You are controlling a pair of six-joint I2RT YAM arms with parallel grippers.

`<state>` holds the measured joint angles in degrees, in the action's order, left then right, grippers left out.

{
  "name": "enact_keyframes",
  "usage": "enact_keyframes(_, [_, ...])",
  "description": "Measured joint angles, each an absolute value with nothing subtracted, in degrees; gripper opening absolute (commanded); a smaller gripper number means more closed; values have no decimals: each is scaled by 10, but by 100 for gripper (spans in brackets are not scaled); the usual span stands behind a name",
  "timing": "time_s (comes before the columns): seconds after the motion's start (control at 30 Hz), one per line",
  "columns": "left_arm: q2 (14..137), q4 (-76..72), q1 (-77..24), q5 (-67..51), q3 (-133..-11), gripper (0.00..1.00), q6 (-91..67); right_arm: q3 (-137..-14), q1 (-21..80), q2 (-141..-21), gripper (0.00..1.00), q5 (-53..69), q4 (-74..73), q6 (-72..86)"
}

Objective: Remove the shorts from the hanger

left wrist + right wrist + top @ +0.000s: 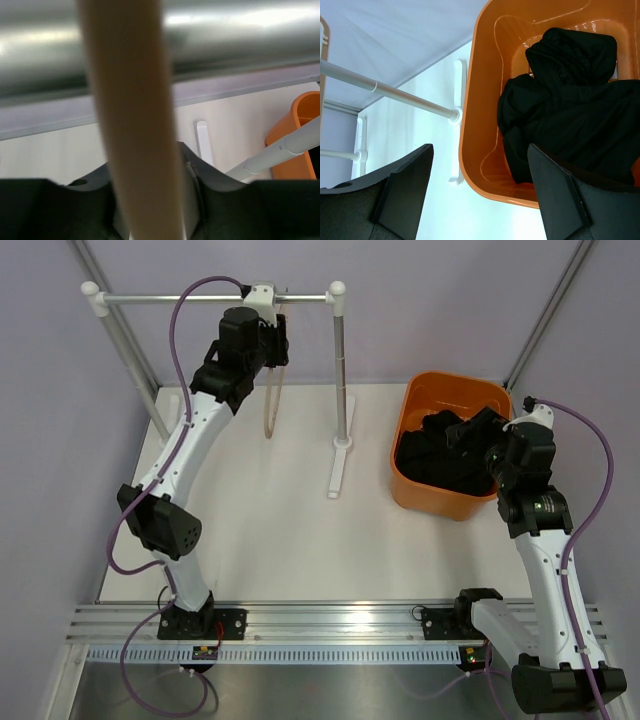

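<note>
The tan wooden hanger (271, 405) hangs bare from the rail (200, 299) and fills the middle of the left wrist view (135, 125). My left gripper (270, 340) is up at the rail, opening around the hanger just under its hook, and shows in its own view (150, 170). The black shorts (435, 455) lie crumpled in the orange basket (425, 502), off the hanger. My right gripper (472, 430) hovers over the basket's near right side, open and empty (480, 165), with the shorts (570, 100) just beyond its fingers.
The white-and-metal rail stand has an upright post (342, 370) and a foot (338, 470) between the hanger and the basket. Its other post (125, 350) stands at the far left. The basket's wall (480, 125) is close under my right gripper.
</note>
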<state>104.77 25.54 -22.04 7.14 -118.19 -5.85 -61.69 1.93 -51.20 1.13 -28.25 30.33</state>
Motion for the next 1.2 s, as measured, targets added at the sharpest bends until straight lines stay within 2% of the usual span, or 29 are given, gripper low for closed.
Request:
enact_keyframes(0.1, [1037,251,-220,69,-1157,59,-55,-617,19,-511,84,12,-284,301])
enact_keyframes(0.3, [1003,248,-220,66,-1142,66,-50,-617,19,-511,85,12,-285,297])
enact_keyframes(0.63, [878,265,-220,67,-1112,72,-61,-619,19,-511,86,12,-296,289])
enact_keyframes(0.87, [736,279,-220,66,-945,73,-103,-631,19,-507,93,30,-299,270])
enact_keyframes(0.93, [695,284,-220,63,-898,73,-116,-633,19,-500,100,35,-299,265])
enact_keyframes(1.2, [584,297,-237,61,-775,75,-145,-633,19,-469,99,53,-299,261])
